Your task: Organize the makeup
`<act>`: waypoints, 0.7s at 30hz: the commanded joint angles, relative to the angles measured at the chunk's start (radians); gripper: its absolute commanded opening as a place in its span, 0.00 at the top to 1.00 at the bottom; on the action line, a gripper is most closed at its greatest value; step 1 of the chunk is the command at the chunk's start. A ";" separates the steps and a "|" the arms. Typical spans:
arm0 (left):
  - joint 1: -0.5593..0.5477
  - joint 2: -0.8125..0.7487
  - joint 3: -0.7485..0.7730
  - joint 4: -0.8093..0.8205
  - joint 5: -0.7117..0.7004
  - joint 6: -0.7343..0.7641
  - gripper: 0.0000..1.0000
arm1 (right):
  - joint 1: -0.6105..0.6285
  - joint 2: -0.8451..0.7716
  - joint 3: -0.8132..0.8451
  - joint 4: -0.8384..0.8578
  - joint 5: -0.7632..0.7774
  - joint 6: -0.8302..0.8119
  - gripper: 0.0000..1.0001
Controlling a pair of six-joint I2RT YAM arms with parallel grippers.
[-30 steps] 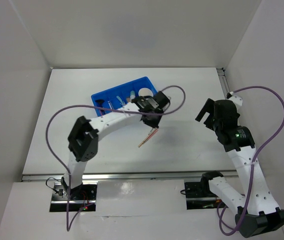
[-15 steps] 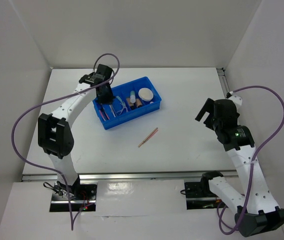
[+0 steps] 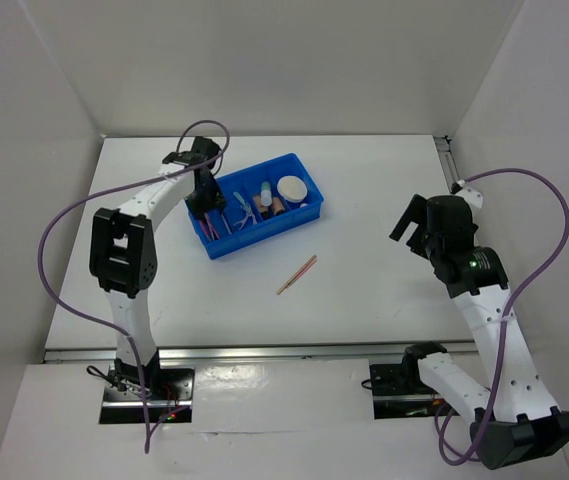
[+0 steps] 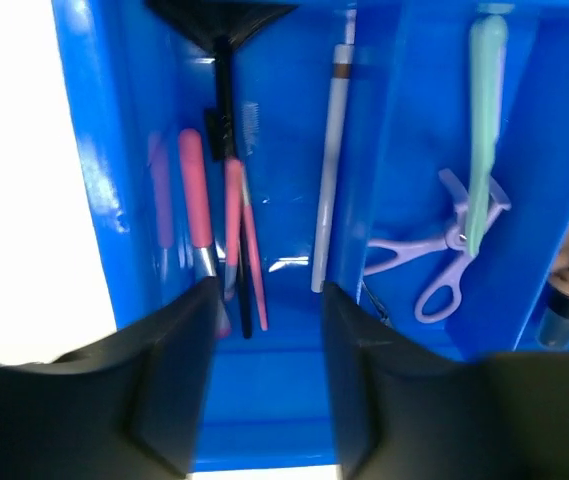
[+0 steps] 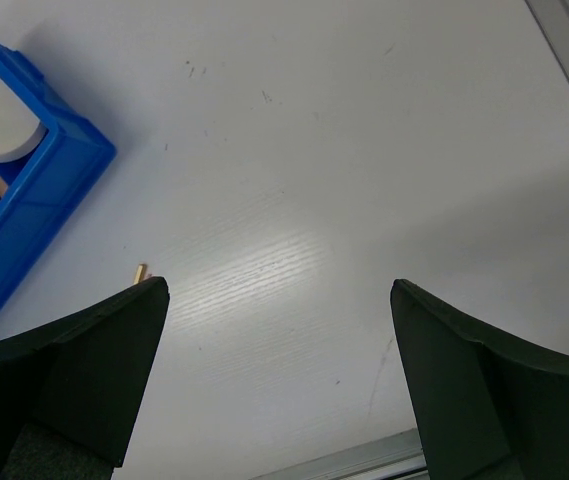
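Observation:
The makeup lies mostly in the blue bin. Its left compartment holds pink pencils, a thin black brush and a white pencil. My left gripper hovers over that compartment's near end, open, with nothing between its fingers. A round cream compact sits in the bin's right end. One tan and one pink pencil lie loose on the table in front of the bin. My right gripper hangs open above bare table, well right of those pencils.
A purple eyelash curler and a mint-green stick lie in the neighbouring compartment. The bin's corner shows at the left of the right wrist view. A metal rail runs along the table's right edge.
My left arm swung from the middle of the table back to the bin's left compartment, and its jaws have parted there. The right arm has held still.

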 commanded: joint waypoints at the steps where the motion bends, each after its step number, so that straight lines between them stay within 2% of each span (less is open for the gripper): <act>1: -0.046 -0.075 0.024 0.056 -0.010 0.056 0.39 | -0.008 0.004 0.042 0.017 -0.014 -0.005 0.00; 4: -0.107 -0.144 0.024 0.069 -0.043 0.131 0.39 | -0.008 0.004 0.033 0.026 -0.014 -0.005 0.00; 7: -0.230 -0.195 -0.002 0.069 -0.119 0.184 0.41 | -0.008 0.013 0.033 0.035 -0.037 -0.005 0.00; 8: -0.303 -0.207 -0.037 0.069 -0.119 0.196 0.42 | -0.008 0.013 0.033 0.035 -0.037 -0.005 0.00; 12: -0.498 -0.244 -0.137 0.168 -0.004 0.288 0.41 | -0.008 0.013 0.023 0.044 -0.037 -0.005 0.00; 14: -0.585 -0.229 -0.168 0.202 -0.004 0.288 0.38 | -0.008 0.013 0.023 0.044 -0.037 -0.005 0.00; 18: -0.623 -0.165 -0.204 0.253 0.041 0.262 0.35 | -0.008 0.013 0.014 0.044 -0.048 -0.015 0.00; 21: -0.644 -0.132 -0.217 0.315 0.017 0.253 0.42 | -0.008 0.013 0.014 0.044 -0.058 -0.015 0.00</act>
